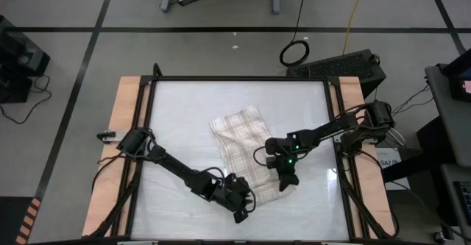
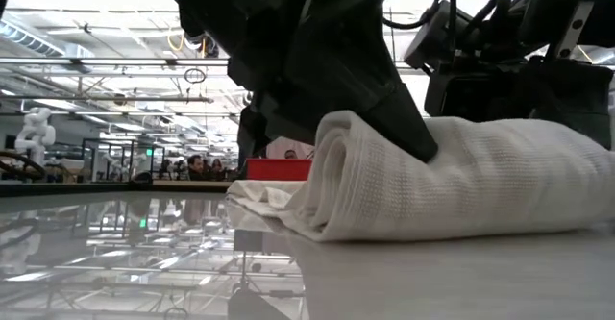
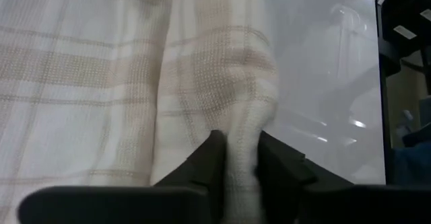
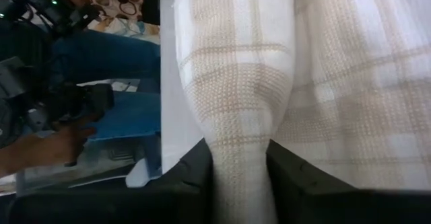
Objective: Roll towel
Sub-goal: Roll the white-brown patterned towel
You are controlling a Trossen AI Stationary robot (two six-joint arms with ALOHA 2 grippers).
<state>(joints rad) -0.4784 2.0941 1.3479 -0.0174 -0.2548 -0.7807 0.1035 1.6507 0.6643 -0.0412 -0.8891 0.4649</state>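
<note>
Wrist views: both claws point(image 3: 237, 158) point(image 4: 239, 163) pinch towel point(image 1: 239, 148) roll.

Apart from a partly legible white label just right of the table, no text, label, brand, number or sign can be read anywhere in these views, on the table or in the room behind.

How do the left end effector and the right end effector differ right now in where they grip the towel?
The left end effector reaches in from the table's left side and grips the left end of the towel roll; the right end effector comes from the right side and grips the roll's right end. The left arm lies stretched low; the right arm is bent. Both are shut on the rolled edge.
</note>
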